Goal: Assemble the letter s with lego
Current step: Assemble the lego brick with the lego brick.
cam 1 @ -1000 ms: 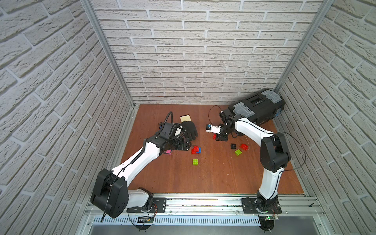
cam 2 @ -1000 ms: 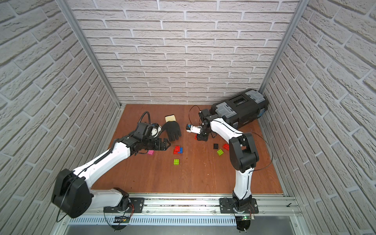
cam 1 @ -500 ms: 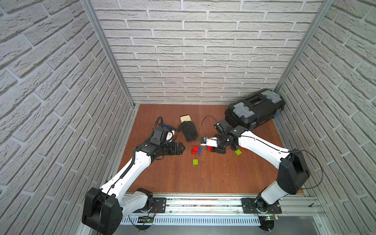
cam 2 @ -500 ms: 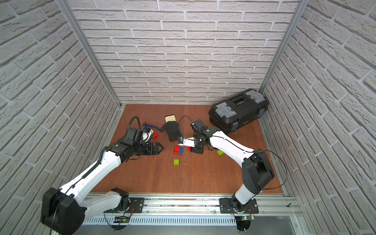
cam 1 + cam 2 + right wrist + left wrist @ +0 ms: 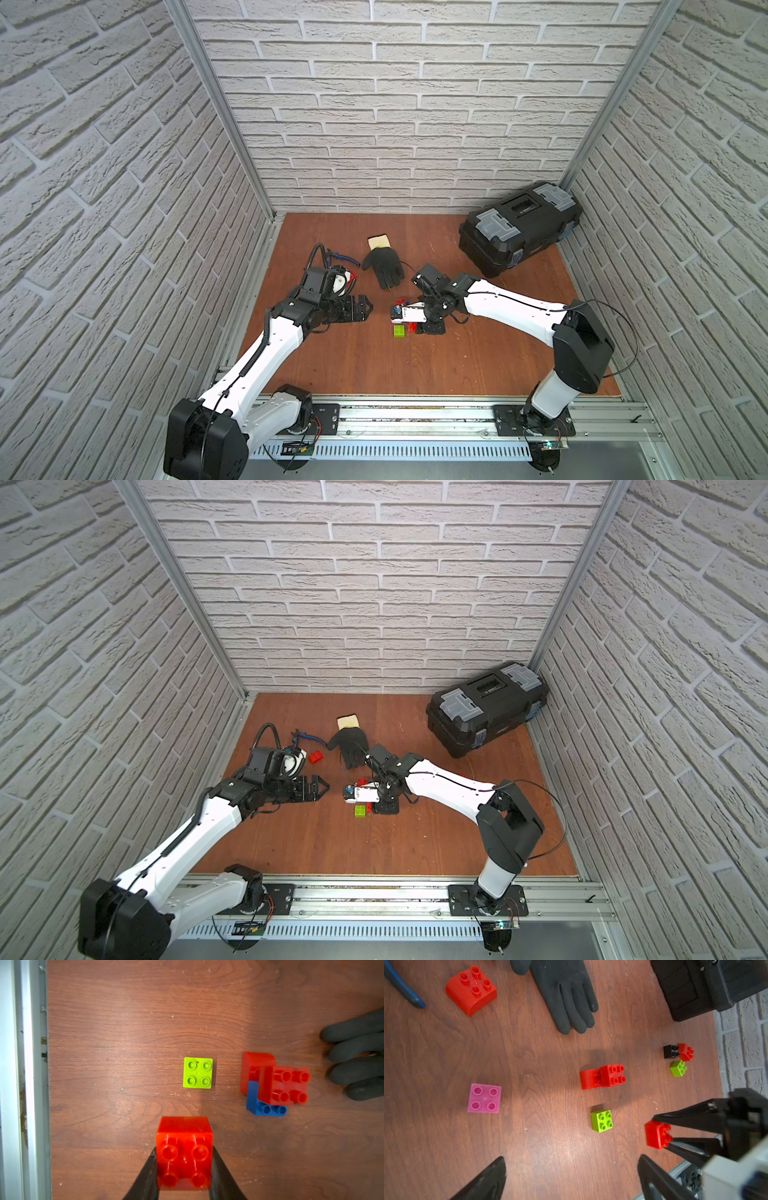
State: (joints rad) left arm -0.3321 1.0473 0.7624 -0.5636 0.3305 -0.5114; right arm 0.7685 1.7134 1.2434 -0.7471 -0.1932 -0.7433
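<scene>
Only the left wrist view catches the pink brick [image 5: 484, 1098], and only the right wrist view shows a blue brick [image 5: 252, 1095] stuck to the joined red bricks [image 5: 286, 1084], just short of the fingers of the black glove [image 5: 384, 266]. The right gripper [image 5: 184, 1167] pinches a red studded brick [image 5: 184, 1142] near a lime green brick [image 5: 197, 1072]; the left gripper [image 5: 571, 1159] hangs spread wide, empty.
</scene>
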